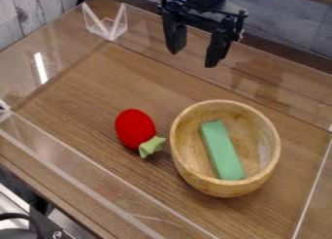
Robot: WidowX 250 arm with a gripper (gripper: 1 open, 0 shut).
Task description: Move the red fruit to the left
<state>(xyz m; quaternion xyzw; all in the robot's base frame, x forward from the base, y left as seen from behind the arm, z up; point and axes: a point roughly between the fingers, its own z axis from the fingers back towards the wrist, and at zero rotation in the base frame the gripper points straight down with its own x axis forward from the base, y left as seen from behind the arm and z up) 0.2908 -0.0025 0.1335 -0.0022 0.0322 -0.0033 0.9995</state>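
The red fruit (135,127) lay just beside the wooden bowl (224,148), ungrasped. The gripper (199,55), jaws spread, hung well apart from both, beyond the bowl. Approach, grasp and the leftward move all apparently remained to be done.
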